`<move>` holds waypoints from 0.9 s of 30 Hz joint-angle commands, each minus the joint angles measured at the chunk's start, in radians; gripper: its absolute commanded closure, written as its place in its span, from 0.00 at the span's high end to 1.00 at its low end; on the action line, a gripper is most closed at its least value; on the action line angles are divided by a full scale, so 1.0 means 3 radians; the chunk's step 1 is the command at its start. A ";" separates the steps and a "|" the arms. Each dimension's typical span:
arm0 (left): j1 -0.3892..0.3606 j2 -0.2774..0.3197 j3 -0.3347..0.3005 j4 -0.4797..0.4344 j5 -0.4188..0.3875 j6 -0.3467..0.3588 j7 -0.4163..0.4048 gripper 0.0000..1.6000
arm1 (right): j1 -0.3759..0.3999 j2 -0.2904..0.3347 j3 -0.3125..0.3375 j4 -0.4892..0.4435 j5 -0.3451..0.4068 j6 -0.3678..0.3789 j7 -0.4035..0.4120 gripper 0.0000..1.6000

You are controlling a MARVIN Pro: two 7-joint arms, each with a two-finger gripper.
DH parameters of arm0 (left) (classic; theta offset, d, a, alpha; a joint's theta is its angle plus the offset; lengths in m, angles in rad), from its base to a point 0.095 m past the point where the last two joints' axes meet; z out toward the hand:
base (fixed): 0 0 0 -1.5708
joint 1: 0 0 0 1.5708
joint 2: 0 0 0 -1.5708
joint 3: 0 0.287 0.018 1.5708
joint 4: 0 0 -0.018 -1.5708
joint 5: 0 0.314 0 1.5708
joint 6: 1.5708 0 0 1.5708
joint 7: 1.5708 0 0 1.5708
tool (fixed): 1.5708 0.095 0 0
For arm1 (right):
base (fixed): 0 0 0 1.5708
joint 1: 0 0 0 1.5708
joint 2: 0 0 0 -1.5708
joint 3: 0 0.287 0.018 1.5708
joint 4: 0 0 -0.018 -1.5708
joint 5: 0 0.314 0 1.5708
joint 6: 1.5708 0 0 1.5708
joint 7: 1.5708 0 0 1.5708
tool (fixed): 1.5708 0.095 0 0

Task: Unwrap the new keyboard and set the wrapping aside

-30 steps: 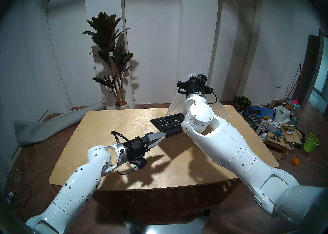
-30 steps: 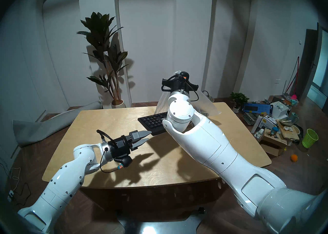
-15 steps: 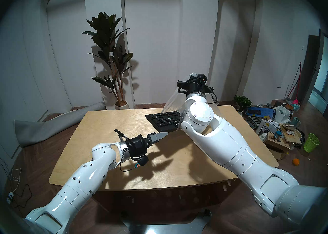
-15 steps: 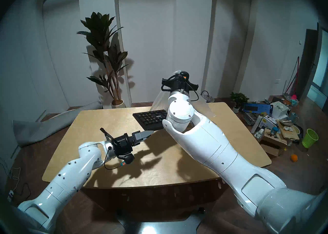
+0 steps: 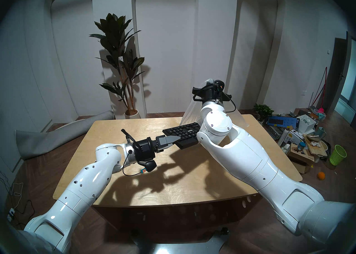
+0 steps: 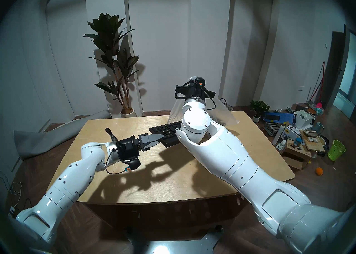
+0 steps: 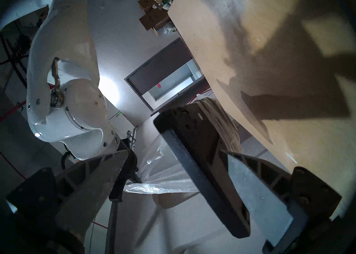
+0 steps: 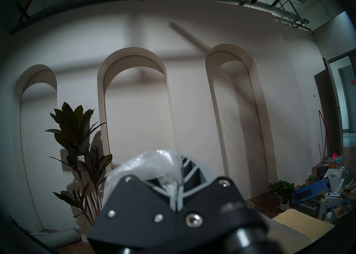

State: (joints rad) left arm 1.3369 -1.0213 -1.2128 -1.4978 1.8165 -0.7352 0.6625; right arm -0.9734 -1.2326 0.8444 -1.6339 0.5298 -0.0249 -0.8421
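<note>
From the head camera, left eye: left gripper (image 5: 174,141) reaching level across the pale wooden table (image 5: 134,128), fingers spread wide, upper grey finger over the near end of the long flat black keyboard with white key legends (image 5: 183,132); cannot tell here whether anything is clamped. Right gripper raised high behind its white wrist, its black body in plain view, with the clear crinkly plastic bag wrapping (image 5: 189,112) hanging down from it over the keyboard's far end. One keyboard, one bag, two arms.

From the head camera, right eye: nearly the same picture. Same keyboard (image 6: 167,130) tilted, near end off the table. Wrapping (image 6: 175,110) draped on both sides of the right forearm.

From the left wrist camera: both grey fingers (image 7: 256,182) wide apart, the keyboard's dark underside (image 7: 200,145) between them, touching neither pad as far as can be seen. Wrapping (image 7: 159,170) seen behind.

From the right wrist camera: right gripper (image 8: 178,180) pressed closed, a bunch of the wrapping (image 8: 150,163) pinched between the fingers.
</note>
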 commanded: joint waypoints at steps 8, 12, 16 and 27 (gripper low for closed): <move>-0.0331 -0.0088 0.0019 0.0079 -0.0645 -0.0749 -0.0514 1.00 | 0.0102 -0.0002 0.0036 -0.0102 -0.0047 -0.0041 0.0008 0.00; -0.0435 -0.0150 0.0011 0.0131 -0.0646 -0.0749 -0.0601 1.00 | 0.0101 -0.0003 0.0037 -0.0102 -0.0046 -0.0040 0.0008 0.00; -0.0520 -0.0190 0.0006 0.0186 -0.0637 -0.0749 -0.0665 1.00 | 0.0101 -0.0003 0.0037 -0.0101 -0.0046 -0.0040 0.0008 0.00; -0.0659 -0.0358 0.0040 0.0387 -0.0735 -0.0749 -0.0880 1.00 | 0.0101 -0.0003 0.0037 -0.0103 -0.0048 -0.0041 0.0009 0.00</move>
State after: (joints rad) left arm 1.1941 -1.0834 -1.1990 -1.3838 1.6377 -0.9616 0.4299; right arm -0.9734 -1.2326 0.8444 -1.6348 0.5286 -0.0252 -0.8421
